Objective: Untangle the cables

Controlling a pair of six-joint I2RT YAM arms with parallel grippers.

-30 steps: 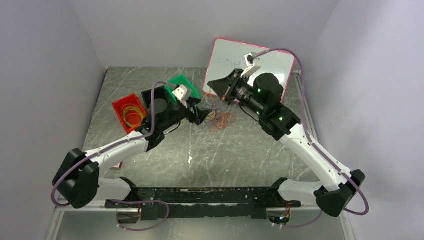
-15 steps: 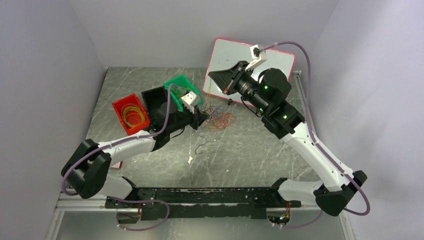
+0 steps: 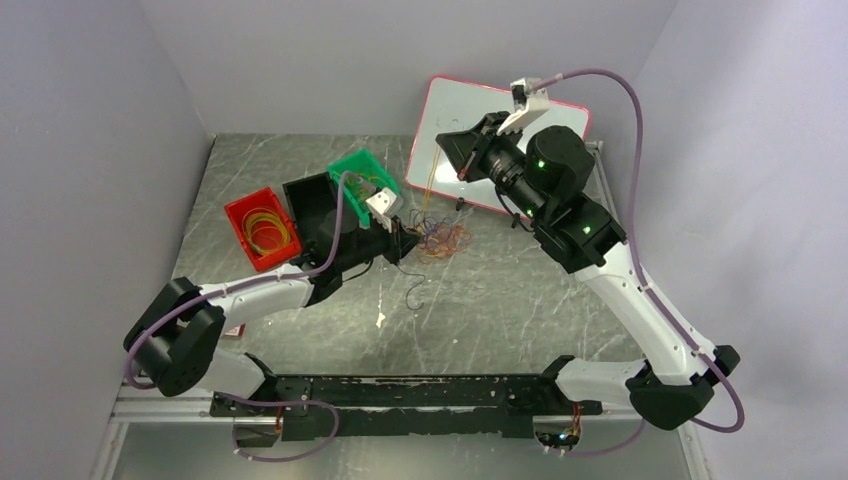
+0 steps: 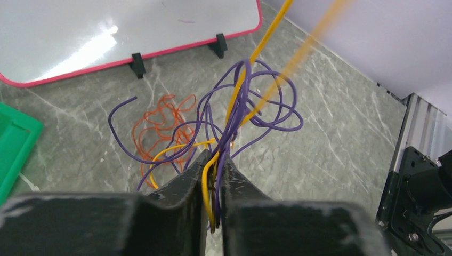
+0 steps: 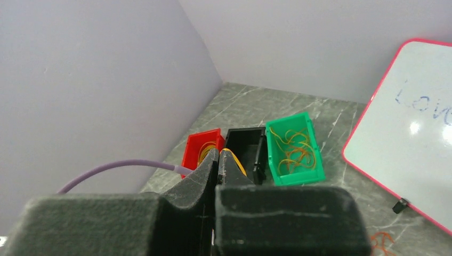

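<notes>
Left wrist view, left gripper (image 4: 214, 162): we are pinching a yellow cable (image 4: 204, 184) and purple cables (image 4: 242, 101) between pressed-together jaws.
Right gripper (image 5: 219, 157): we are clamping a yellow strand (image 5: 238, 166), raised above the table (image 3: 500, 300).
Cable tangle (image 3: 440, 238): we are seeing it held up off the table at the left gripper, near the whiteboard (image 3: 455, 105).
Orange cable (image 4: 160, 125): we are seeing it lying loose behind.

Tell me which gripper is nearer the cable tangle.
Left. The left gripper is shut on the tangle at its edge. The right gripper is raised beyond it by the whiteboard, holding a yellow cable taut.
</notes>
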